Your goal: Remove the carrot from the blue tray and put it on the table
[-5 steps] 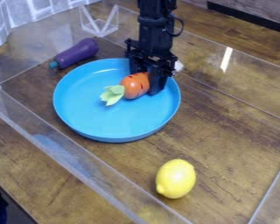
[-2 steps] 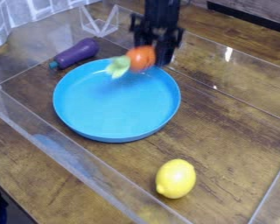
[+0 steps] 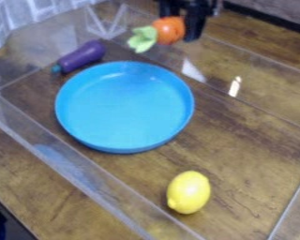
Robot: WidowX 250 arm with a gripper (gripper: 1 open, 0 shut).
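One desk (image 3: 259,141), dark brown wood planks, glossy, with bright glare streaks toward far right edge. Clear plastic sheeting or panel across near left corner and along left edge; exact form hard to tell.

Next in size: blue tray (image 3: 125,106), round, low raised rim, resting flat on desk slightly left of centre. Interior bare, plain blue.

Robot arm, dark, entering at far edge; only lower part in view, blurred. Gripper (image 3: 178,30) pointing down, closed on the carrot; jaws narrow, pinching orange body. Fingertips mostly lost in blur.

Lemon (image 3: 187,191), yellow, lying on desk near front edge, right of tray, well apart from tray rim.

Eggplant (image 3: 79,57), purple, lying on desk toward far left corner, just beside tray's far-left rim; contact with rim cannot be judged.

Carrot (image 3: 169,31), orange with light green leafy top pointing left, held in air near far edge of desk, beyond tray's far rim, clear of tray and not touching desk. Green top blurred. Carrot roughly level, tilted slightly.
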